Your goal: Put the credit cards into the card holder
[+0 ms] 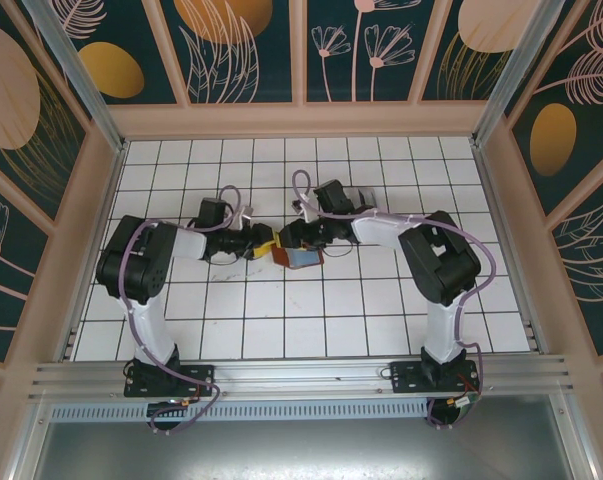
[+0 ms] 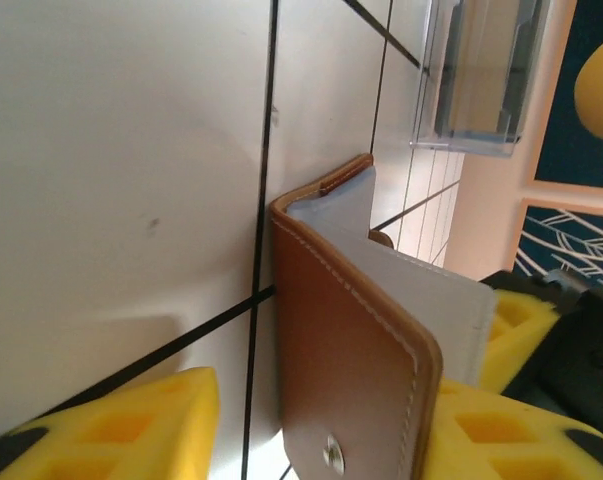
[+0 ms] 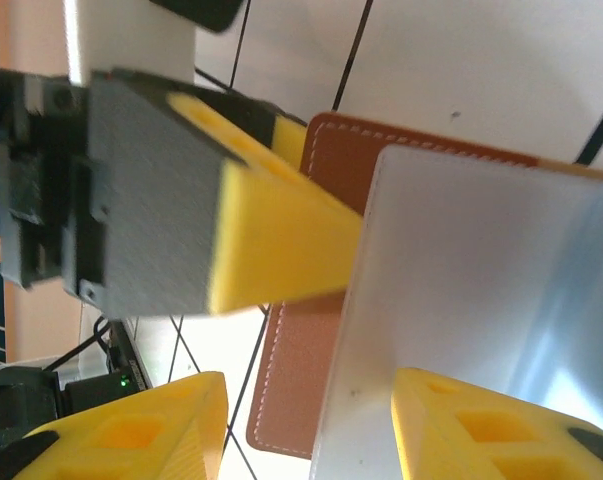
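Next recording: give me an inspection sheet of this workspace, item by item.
Surface: white tiled table, with a few faint scuffs.
Job's things: brown card holder at mid-table, open with one flap raised; its pale plastic sleeves show inside it.
Clutter: clear plastic stand beyond the holder.
Hands: left hand has its fingers apart around the raised flap, with a gap on one side; right hand is at the plastic sleeves, grip unclear.
Cables: purple cables run along both arms, away from the holder.
Surroundings: dark flower-patterned wall panels; metal rail at the near edge.
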Controlling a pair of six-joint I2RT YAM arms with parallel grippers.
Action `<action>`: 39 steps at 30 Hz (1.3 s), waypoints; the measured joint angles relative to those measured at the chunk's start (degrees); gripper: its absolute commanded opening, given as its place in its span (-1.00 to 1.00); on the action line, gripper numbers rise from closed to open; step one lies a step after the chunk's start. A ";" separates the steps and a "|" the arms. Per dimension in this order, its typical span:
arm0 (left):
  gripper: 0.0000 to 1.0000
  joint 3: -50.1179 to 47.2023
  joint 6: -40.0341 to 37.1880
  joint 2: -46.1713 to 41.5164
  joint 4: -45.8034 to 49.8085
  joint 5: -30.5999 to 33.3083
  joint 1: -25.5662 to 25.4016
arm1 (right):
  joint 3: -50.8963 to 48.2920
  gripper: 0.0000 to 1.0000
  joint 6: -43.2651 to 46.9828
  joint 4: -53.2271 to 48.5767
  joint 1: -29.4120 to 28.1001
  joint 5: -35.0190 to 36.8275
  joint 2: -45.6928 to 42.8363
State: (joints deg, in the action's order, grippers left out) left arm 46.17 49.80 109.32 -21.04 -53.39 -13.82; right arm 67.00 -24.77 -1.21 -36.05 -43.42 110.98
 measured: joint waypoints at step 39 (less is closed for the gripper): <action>-1.00 1.11 0.92 -6.49 3.26 4.35 -0.66 | -1.44 0.00 -4.33 9.18 -4.98 2.93 4.96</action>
State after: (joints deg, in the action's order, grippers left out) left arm 47.29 50.72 102.83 -17.78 -49.04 -14.48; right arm 65.56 -29.10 7.97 -41.04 -40.49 115.94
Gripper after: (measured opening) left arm 0.065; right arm 0.501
